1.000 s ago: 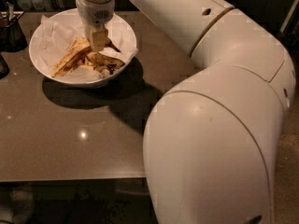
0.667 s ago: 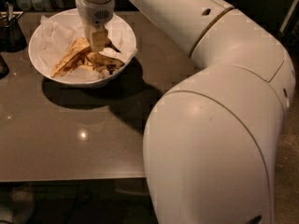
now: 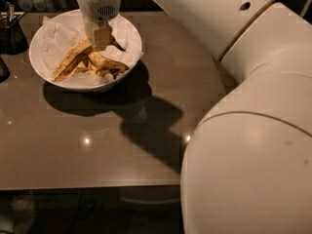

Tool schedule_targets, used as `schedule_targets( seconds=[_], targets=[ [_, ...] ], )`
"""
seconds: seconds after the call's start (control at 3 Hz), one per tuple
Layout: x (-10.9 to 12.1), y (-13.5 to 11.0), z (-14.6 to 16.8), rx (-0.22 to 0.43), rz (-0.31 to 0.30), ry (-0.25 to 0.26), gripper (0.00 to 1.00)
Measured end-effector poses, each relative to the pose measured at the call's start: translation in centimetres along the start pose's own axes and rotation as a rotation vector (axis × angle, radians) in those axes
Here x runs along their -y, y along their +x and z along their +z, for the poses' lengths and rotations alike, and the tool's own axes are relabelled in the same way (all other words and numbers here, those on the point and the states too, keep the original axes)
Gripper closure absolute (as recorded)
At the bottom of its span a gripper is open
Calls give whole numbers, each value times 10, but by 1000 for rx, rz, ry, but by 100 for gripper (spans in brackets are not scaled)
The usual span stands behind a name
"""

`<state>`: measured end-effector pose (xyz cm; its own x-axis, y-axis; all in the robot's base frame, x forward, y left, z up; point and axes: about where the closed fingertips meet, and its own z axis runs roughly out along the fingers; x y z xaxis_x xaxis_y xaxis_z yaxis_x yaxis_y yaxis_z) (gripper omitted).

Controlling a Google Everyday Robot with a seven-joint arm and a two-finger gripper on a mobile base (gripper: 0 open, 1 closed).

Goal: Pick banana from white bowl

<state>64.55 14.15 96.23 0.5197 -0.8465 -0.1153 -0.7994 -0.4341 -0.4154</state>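
The white bowl (image 3: pixel 127 34), lined with white crinkled paper, stands at the table's back left. The banana (image 3: pixel 71 61), long and yellow with brown speckles, lies slanted in it, its upper end at my gripper. My gripper (image 3: pixel 101 42) reaches down from above into the bowl's middle and covers that upper end of the banana. Shorter brown-spotted bananas (image 3: pixel 108 64) lie just right of and below the gripper.
A dark container (image 3: pixel 11 33) stands left of the bowl at the table's edge. My large white arm (image 3: pixel 248 130) fills the right side of the view and casts a shadow on the brown table (image 3: pixel 87 150). The table's front edge runs along the bottom.
The gripper has moved slightly up and to the left, still over the banana's upper end. The arm's big elbow has shifted to the right, uncovering more of the table and its shadow.
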Motion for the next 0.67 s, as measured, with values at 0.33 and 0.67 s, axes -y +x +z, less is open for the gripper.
schedule_targets(
  seconds=[0.33,0.67],
  targets=[
    [0,0,0,0,0,1,100],
    [1,-4,-16,8,9,44,100]
  ],
)
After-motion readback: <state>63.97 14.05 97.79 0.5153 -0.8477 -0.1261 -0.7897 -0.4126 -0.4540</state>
